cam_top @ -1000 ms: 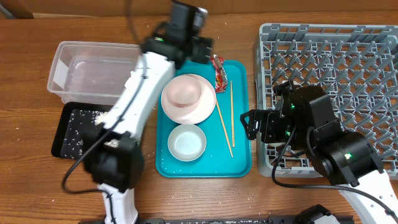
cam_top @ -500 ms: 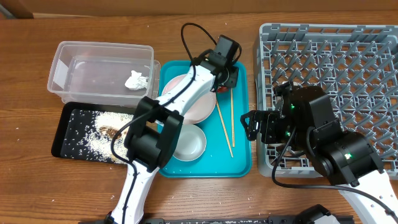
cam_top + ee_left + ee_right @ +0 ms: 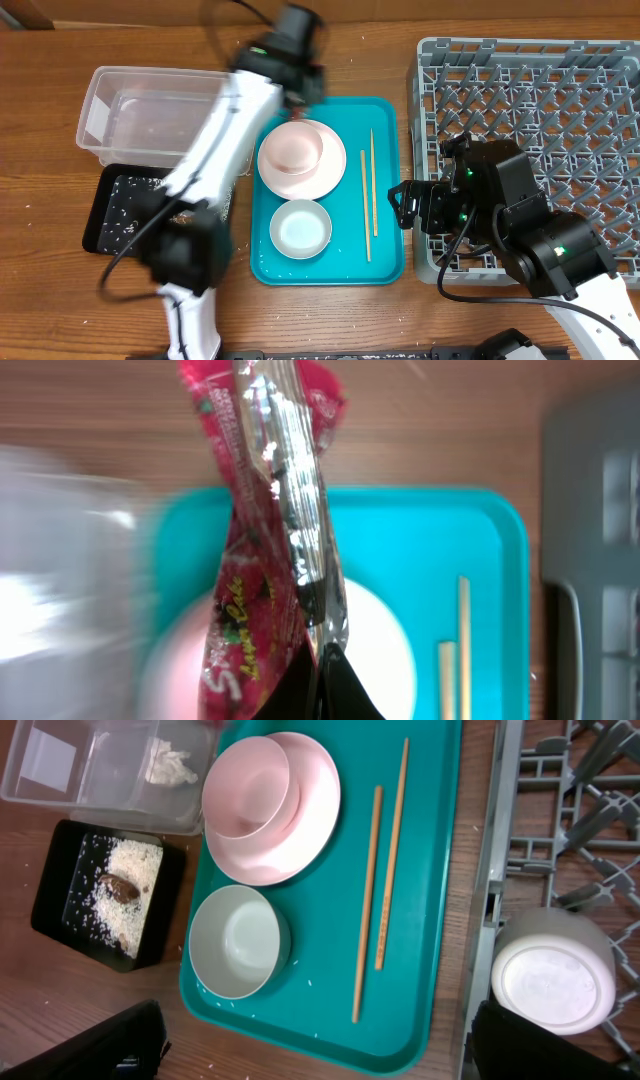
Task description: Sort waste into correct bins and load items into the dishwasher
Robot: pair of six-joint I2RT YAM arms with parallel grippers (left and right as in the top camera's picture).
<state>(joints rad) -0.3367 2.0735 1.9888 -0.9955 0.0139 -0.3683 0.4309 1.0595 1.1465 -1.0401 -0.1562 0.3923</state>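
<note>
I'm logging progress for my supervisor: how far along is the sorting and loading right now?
Done: tissue in the clear tub, rice scraps in the black tray, one cup in the rack. In hand: the left pincer is shut on the red wrapper. Left: plate, pink bowl, white bowl and chopsticks lie on the teal tray.

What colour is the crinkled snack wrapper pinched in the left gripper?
The crinkled snack wrapper is red with a silvery strip; clearest in left wrist view.

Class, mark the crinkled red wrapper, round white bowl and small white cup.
Crinkled red wrapper [image 3: 262, 560], left wrist view, middle.
Round white bowl [image 3: 240, 942], right wrist view, inside.
Small white cup [image 3: 553, 970], right wrist view, top.
</note>
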